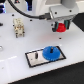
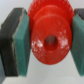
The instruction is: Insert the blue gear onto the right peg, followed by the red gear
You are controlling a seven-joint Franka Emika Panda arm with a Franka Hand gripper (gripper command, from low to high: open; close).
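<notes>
From the exterior view, the flat bright-blue plastic gear sits on the grey black-edged plate on the white worktop. Farther back, the pincer holds the small bright-red plastic gear aloft. At the wrist, teal pads pinch that red gear from both sides.

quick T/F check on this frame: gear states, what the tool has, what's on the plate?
1. The tool is shut on the red gear. True.
2. The blue gear lies loose on the white table, off the plate. False: it sits on the grey plate.
3. The red gear is stacked on the blue gear. False: it is held above the table.
4. The red gear has a centre hole. True.
</notes>
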